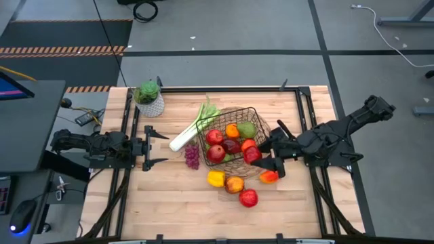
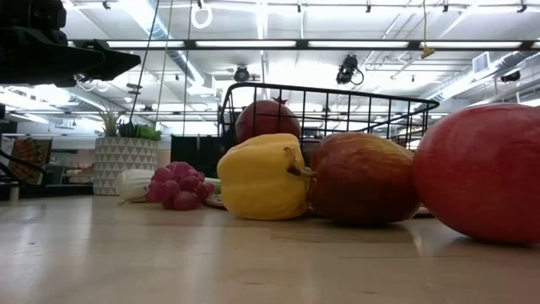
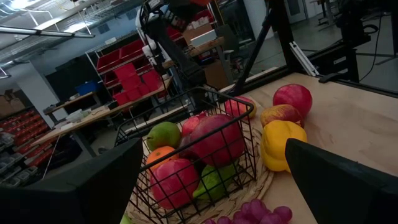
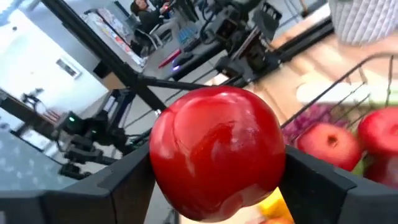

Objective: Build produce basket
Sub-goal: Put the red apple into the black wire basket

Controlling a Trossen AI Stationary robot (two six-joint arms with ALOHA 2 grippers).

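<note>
Low view: a big red apple (image 2: 481, 173) sits nearest the lens, a red-yellow apple (image 2: 364, 178) touching it, then a yellow pepper (image 2: 263, 177). Behind them, the grapes (image 2: 177, 187), the leek (image 2: 135, 183) end, the pot (image 2: 124, 164) and the basket (image 2: 337, 105) with a red fruit (image 2: 267, 119) showing over its rim.

High view: the right gripper (image 1: 264, 153) is at the basket's (image 1: 239, 112) near right edge, clenched round a red apple (image 1: 253, 154) held over the rim. Inside the basket: two red apples, an orange (image 1: 232, 131), a green pear (image 1: 247, 129) and a darker red fruit. A red-yellow fruit (image 1: 268, 177) lies just under the gripper. Below the basket: the yellow pepper (image 1: 215, 178), the red-yellow apple (image 1: 234, 184), another red apple (image 1: 248, 198). The left gripper (image 1: 157, 149) waits well apart at the table's left, fingers spread, grasping nothing; the grapes (image 1: 192, 156) and leek (image 1: 188, 132) lie between it and the basket. The potted plant (image 1: 149, 97) stands beyond it.

Left wrist view: the basket (image 3: 186, 109) is ahead of the spread fingers, filled with red apples, an orange and green fruit; the yellow pepper (image 3: 280, 145) is beside it.

Right wrist view: the red apple (image 4: 217, 152) fills the gap between the fingers, clamped on both sides.
</note>
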